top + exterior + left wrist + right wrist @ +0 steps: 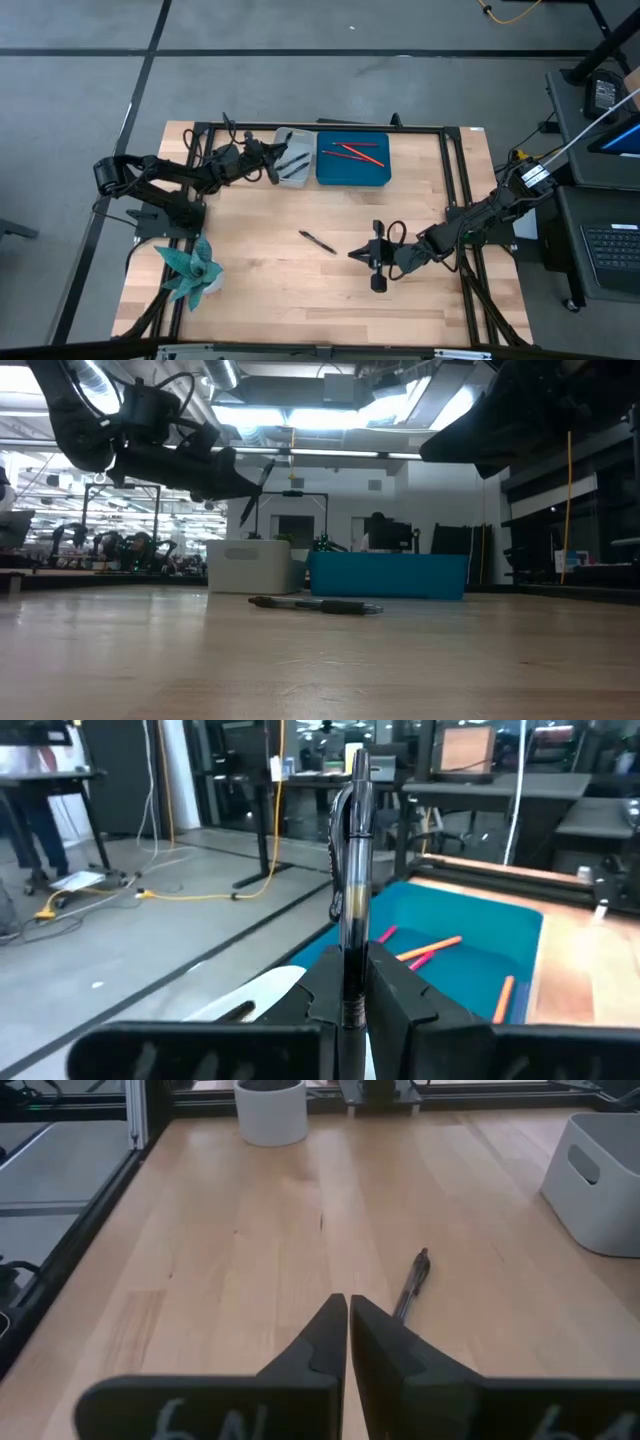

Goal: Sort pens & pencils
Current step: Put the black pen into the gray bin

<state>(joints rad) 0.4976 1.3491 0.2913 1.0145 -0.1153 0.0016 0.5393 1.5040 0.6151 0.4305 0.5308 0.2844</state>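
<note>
My left gripper [274,160] hangs at the left edge of the white bin [293,158], shut on a black pen [352,870]. The low view shows this pen [262,488] slanting up through the fingers, above the bin [250,565]. Dark pens lie in the bin. Red-orange pencils [356,152] lie in the blue tray [352,172], and they also show in the left wrist view [428,949]. Another black pen [318,241] lies flat on the table. My right gripper [353,254] is shut just right of it, with nothing held; its wrist view shows that pen [410,1285] ahead of the fingertips [348,1320]. My left gripper pinches the pen's clear barrel near its middle between its two fingers. The fingers reach in level from the table's left and lie across the pen. The pen stands nearly upright with its clip end up, clear of the bin and the table.
A potted green plant [190,265] in a white pot [270,1110] stands at the near left corner. A black frame rail [330,127] runs along the table's far edge behind the bin and tray. Bare wood lies in the middle and toward the near edge.
</note>
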